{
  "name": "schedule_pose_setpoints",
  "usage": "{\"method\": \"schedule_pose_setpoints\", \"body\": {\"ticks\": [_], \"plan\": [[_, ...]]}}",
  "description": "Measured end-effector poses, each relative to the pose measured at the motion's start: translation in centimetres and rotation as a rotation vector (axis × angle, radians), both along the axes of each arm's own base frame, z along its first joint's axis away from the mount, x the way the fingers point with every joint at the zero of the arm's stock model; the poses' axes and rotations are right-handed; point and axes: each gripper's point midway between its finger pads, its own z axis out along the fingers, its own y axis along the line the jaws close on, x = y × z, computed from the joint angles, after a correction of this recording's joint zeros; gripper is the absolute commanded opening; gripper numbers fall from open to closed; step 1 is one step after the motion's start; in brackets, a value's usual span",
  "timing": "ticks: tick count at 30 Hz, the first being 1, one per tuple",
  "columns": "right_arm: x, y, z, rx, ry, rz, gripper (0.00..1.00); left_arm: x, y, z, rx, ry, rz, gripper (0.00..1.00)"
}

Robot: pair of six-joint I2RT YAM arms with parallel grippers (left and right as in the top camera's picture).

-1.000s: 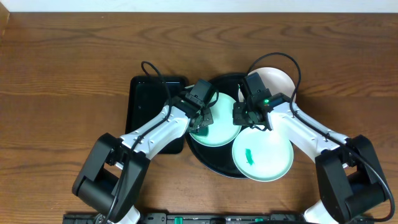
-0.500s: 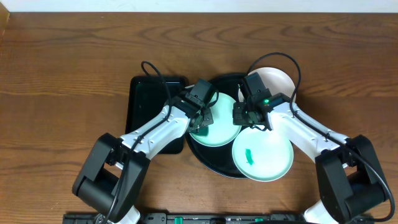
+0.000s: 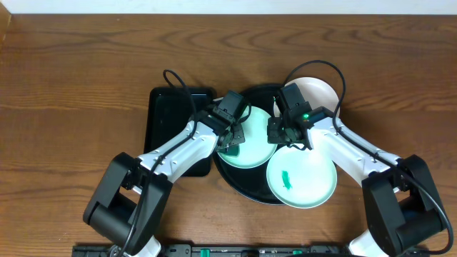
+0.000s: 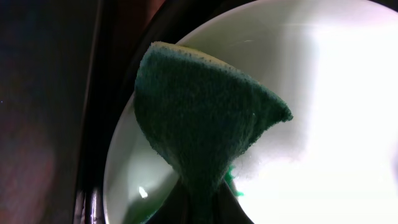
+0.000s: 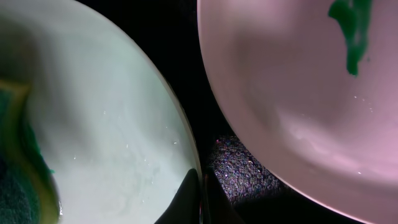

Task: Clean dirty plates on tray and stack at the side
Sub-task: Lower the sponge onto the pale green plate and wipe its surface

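While mid-wipe, clamping sponge [image 4: 205, 124] in left gripper [image 3: 231, 146], plate [image 3: 254, 154] rim in right gripper [image 3: 275, 136], likely scrub centre next, then stack.

White plate [image 3: 320, 93] partly hidden behind the right arm [image 3: 337, 140]

No lettering, label, brand mark or number is legible on the plates [image 3: 314, 182], the tray [image 3: 239, 184] or anything else in view.

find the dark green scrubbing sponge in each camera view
Overhead: dark green scrubbing sponge, on the left part of the pale mint-green plate.
Left wrist: centre of frame.
Right wrist: bottom-left corner, partly cut off.
Shared landmark: that plate's pale surface beneath it, in all three.
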Motion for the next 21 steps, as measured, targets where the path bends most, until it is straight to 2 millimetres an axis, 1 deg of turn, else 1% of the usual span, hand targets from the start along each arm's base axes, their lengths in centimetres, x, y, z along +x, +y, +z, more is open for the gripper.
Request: {"method": "schedule_pose_setpoints", "body": {"ticks": [21], "plan": [[0.00, 0.00, 0.00, 0.000, 0.000, 0.000, 0.01, 0.06, 0.10, -0.05, 0.028, -0.014, -0.042, 0.08]]}}
